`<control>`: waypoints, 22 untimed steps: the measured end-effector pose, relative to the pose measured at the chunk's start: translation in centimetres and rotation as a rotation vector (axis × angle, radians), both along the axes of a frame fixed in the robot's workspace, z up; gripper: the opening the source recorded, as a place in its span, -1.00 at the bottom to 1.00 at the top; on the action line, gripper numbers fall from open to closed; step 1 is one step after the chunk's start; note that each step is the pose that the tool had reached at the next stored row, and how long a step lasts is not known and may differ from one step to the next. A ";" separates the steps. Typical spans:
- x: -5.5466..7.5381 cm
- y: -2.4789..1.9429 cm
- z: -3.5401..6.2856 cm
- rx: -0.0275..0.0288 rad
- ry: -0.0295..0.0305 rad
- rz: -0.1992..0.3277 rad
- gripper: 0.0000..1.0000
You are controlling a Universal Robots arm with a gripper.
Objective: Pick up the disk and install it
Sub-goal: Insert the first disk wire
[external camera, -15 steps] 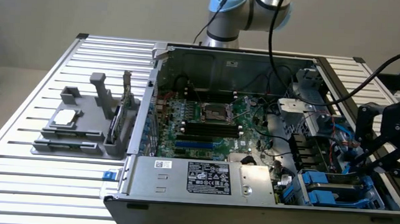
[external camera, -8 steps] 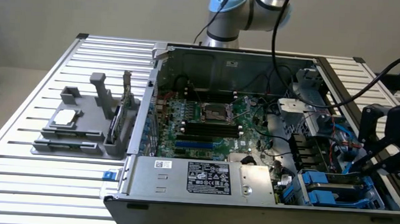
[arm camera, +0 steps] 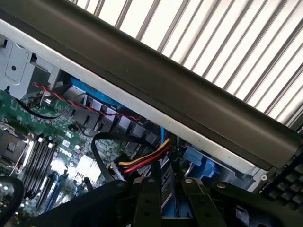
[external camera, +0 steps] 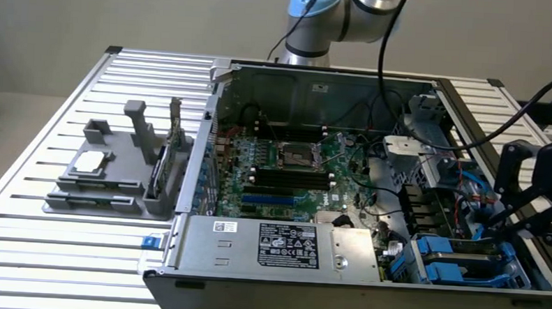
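My gripper (external camera: 499, 219) hangs over the drive bay at the exterior view's right end of the open computer case (external camera: 201, 158). In the wrist view its two black fingers (arm camera: 147, 203) stand close together. A thin dark slab with a blue edge, the disk (arm camera: 164, 187) seen edge-on, sits between them. The gripper (arm camera: 171, 191) is shut on it, above the bay's blue plastic parts (arm camera: 201, 163). In the exterior view the gripper's body hides most of the disk.
Blue carriers (external camera: 443, 266) sit in the bay at the case's front corner. Red and yellow cables (arm camera: 142, 161) cross just ahead of the fingers. The case also holds the motherboard (external camera: 285, 169) and a grey power-supply box (external camera: 291, 246). A grey fixture (external camera: 107, 182) stands on the slatted table.
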State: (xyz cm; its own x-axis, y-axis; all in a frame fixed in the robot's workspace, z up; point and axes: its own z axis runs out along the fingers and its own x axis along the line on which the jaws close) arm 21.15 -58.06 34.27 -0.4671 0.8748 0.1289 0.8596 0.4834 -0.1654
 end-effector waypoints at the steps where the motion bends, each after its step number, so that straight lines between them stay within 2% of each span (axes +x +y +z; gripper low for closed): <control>1: 0.1 -0.02 0.02 0.0092 0.0014 0.000 -0.55; 2: 0.3 -0.05 0.03 0.0174 0.0022 0.000 -0.55; 4: 0.5 -0.17 0.05 0.0219 0.0028 0.000 -0.55; 11: 0.8 -1.06 0.06 0.0230 0.0087 0.000 -0.55; 15: 0.8 -1.09 0.07 0.0269 0.0143 0.000 -0.55; 22: 0.8 -1.10 0.06 0.0285 0.0153 0.000 -0.55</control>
State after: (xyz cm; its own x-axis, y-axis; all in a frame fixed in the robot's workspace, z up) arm 21.96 -59.16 34.33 -0.4646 0.8708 0.1609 0.8573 0.4878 -0.1647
